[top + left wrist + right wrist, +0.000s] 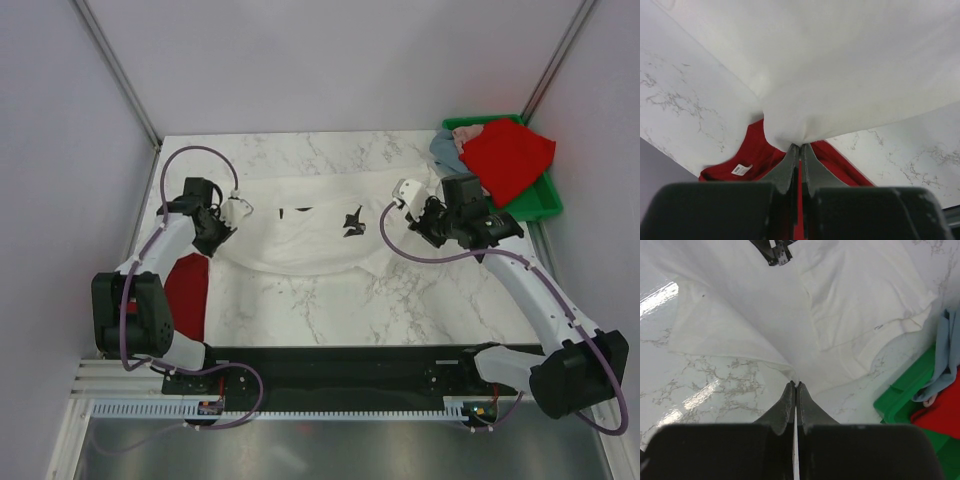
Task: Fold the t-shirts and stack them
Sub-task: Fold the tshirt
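A large white t-shirt (300, 230) hangs stretched between my two grippers over the middle of the marble table. My left gripper (222, 215) is shut on its left edge; in the left wrist view the white cloth (840, 65) bunches at my closed fingertips (800, 146). My right gripper (415, 215) is shut on its right edge, and the white cloth (805, 305) fans out from its fingertips (796, 384). A red t-shirt (187, 290) lies flat near the left arm and shows under the left gripper (760, 152). Another red t-shirt (505, 160) and a grey-blue one (443, 150) sit in the bin.
A green plastic bin (540, 195) stands at the back right corner, its rim also in the right wrist view (900, 400). Grey walls close in the table on the left, back and right. A black base rail (330, 365) runs along the near edge.
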Robot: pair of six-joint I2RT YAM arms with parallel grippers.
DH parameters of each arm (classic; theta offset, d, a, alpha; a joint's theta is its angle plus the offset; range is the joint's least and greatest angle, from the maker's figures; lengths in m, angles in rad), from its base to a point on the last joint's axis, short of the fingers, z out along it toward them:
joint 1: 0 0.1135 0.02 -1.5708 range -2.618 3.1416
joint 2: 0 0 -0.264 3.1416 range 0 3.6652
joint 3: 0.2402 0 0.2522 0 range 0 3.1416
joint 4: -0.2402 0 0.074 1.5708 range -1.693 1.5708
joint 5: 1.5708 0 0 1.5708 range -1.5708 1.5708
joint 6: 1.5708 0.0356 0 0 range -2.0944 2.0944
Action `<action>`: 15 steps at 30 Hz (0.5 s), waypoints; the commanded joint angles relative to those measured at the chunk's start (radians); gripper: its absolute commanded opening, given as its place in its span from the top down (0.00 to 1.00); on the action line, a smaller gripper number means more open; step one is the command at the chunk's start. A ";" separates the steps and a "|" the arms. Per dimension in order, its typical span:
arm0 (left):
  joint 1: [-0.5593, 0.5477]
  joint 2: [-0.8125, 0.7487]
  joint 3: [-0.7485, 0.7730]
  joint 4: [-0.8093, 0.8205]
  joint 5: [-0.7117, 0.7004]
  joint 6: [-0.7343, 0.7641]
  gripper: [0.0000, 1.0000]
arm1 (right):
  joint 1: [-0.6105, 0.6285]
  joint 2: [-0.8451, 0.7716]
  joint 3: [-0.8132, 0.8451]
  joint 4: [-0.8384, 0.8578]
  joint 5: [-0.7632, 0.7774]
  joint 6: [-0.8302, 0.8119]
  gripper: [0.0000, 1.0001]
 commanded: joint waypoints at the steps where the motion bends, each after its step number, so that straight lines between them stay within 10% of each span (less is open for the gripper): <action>1: -0.002 -0.020 0.070 -0.015 0.006 0.029 0.98 | -0.023 0.034 0.075 0.046 0.044 0.020 1.00; 15: 0.000 0.111 0.234 -0.017 -0.013 0.042 0.98 | -0.087 0.333 0.364 0.145 0.124 0.078 1.00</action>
